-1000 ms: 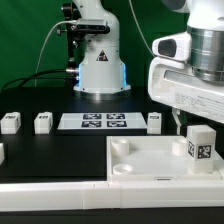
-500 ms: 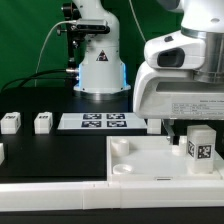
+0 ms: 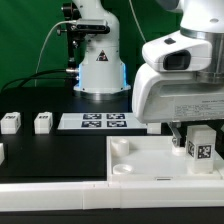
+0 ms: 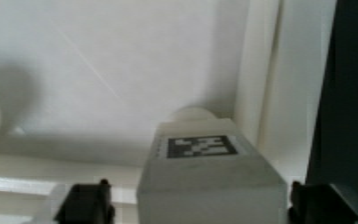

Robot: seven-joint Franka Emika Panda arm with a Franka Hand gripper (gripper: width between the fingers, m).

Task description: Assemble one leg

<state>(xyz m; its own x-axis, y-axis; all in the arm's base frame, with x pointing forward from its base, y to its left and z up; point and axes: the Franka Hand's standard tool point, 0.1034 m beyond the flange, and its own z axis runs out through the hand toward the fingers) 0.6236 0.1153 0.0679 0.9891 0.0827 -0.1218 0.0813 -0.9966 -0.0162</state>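
A white leg (image 3: 200, 143) with a black-and-white tag stands upright on the large white tray-like part (image 3: 140, 165), at the exterior view's right. My gripper (image 3: 188, 134) hangs over it from above. In the wrist view the leg (image 4: 202, 175) fills the space between my two dark fingers (image 4: 91, 205), tag face up in the picture. A narrow gap shows on each side of it, so my gripper (image 4: 197, 206) is open and straddles the leg without gripping it.
Three more legs (image 3: 10, 122) (image 3: 43, 122) lie on the black table at the exterior view's left. The marker board (image 3: 103, 121) lies behind the tray. A second robot base (image 3: 98, 60) stands at the back. The tray has round corner sockets (image 3: 121, 146).
My gripper has moved toward the exterior view's left, closing in over the standing leg. It now partly hides the leg that lay beside the marker board.
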